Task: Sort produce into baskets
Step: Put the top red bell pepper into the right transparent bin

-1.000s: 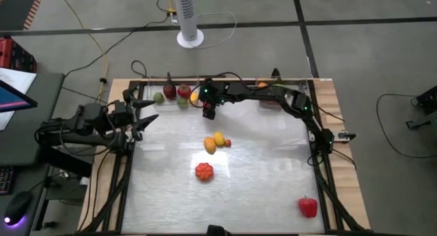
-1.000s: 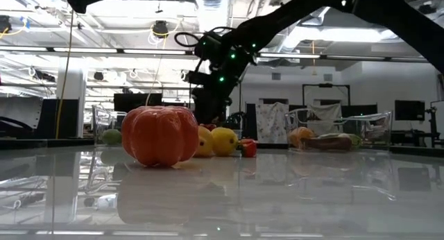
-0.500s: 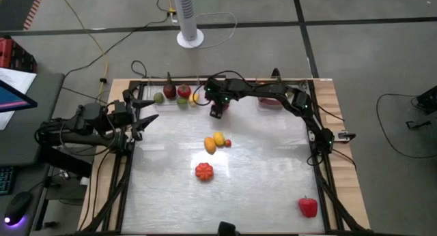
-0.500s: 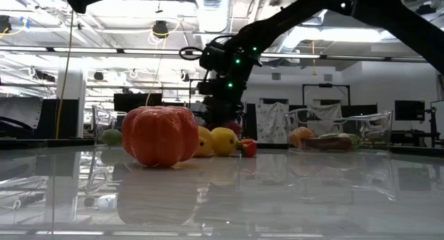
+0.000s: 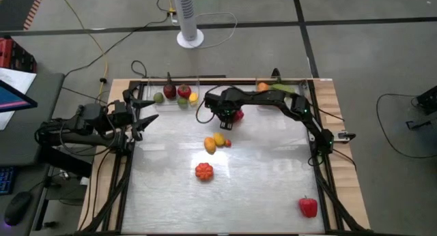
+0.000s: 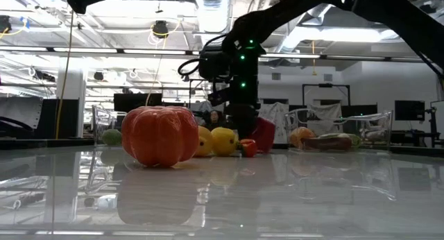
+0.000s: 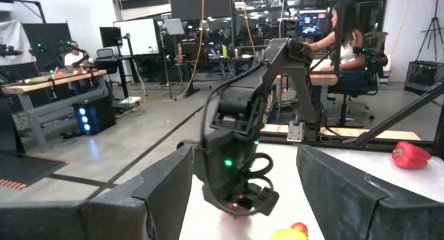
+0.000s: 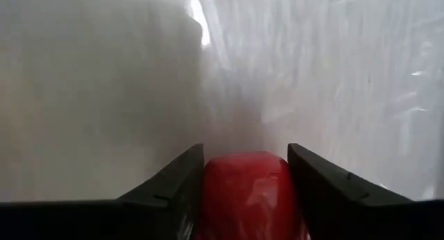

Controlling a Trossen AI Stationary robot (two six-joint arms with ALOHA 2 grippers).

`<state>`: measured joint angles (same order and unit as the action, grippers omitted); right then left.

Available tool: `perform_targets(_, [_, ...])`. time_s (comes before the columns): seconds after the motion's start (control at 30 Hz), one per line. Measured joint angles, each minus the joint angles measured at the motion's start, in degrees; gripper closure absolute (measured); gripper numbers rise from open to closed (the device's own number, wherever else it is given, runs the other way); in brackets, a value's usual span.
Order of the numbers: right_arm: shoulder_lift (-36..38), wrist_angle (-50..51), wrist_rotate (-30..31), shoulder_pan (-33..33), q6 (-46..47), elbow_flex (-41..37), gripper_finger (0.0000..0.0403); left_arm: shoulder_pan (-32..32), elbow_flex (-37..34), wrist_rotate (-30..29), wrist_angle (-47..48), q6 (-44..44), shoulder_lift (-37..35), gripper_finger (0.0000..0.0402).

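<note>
Red pepper (image 8: 244,191) sits clamped between my right gripper's (image 5: 229,118) fingers near the table's (image 5: 273,174) far edge; my left gripper (image 5: 141,123), half open and empty, waits at the left edge.

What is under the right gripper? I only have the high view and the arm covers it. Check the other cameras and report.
Observer: In the right wrist view, a red piece sits between the fingers of the right gripper, which press against both its sides.
Operator: Tell me if it is lifted.
Observer: The low view shows it down level with the lemons, not raised above them.
Operator: Check the left gripper.
Observer: Its wrist view shows the left gripper open with nothing between its fingers, facing the right arm.
</note>
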<state>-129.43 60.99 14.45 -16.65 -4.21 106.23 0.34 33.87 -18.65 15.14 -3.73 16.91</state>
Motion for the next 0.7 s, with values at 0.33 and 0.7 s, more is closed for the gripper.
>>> perform_targets(0.33, [0.45,1.77,1.15,1.43,1.89,-0.06,0.0202,0.02,0.0,0.0,-0.02,0.1,0.0,0.0157])
perform_targets(0.7, [14.55,3.9,6.07,3.81,6.74,-0.12,0.0202,0.02,0.0,-0.02,-1.45,-0.09,0.02,0.0157])
